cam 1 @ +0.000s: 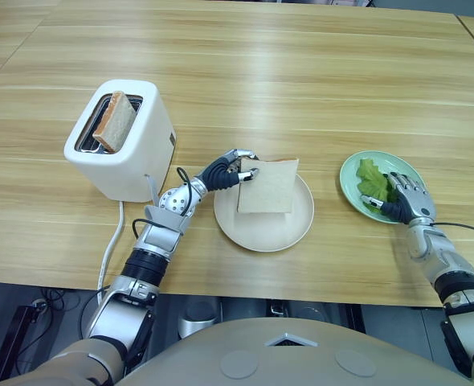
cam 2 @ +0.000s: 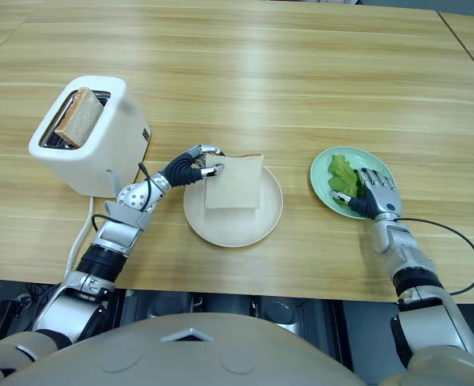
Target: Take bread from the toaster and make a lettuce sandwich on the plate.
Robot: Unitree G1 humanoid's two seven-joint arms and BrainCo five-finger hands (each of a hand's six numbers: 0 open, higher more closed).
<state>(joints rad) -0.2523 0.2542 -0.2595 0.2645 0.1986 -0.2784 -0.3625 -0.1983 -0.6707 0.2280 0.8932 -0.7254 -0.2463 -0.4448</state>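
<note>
One slice of bread (cam 1: 269,186) is pinched at its left edge by the left hand (cam 1: 229,170), whose fingers close on that edge. The slice hangs tilted over the beige plate (cam 1: 261,235), which lies near the middle of the table. Whether its lower edge touches the plate cannot be told.

The hold is narrow and at one side, so the slice could swing or tear. Let go while tilted, it could land half off the far rim. A second slice (cam 1: 115,121) stands in the toaster (cam 1: 132,173), just left of the left hand, and a careless pull back could knock the toaster.

To the right, the lettuce (cam 1: 369,178) lies on a green plate (cam 1: 346,189), with the right hand (cam 1: 406,197) over its near side. Whether that hand has hold of the leaf cannot be told. A limp leaf may slip or drag the light plate along.

The table (cam 1: 301,80) is pale wood, smooth and level. A white cable (cam 1: 112,241) runs from the toaster over the near edge. Similar tabletops adjoin at the far corners, and dark floor with loose cables shows below the near edge on the left.
</note>
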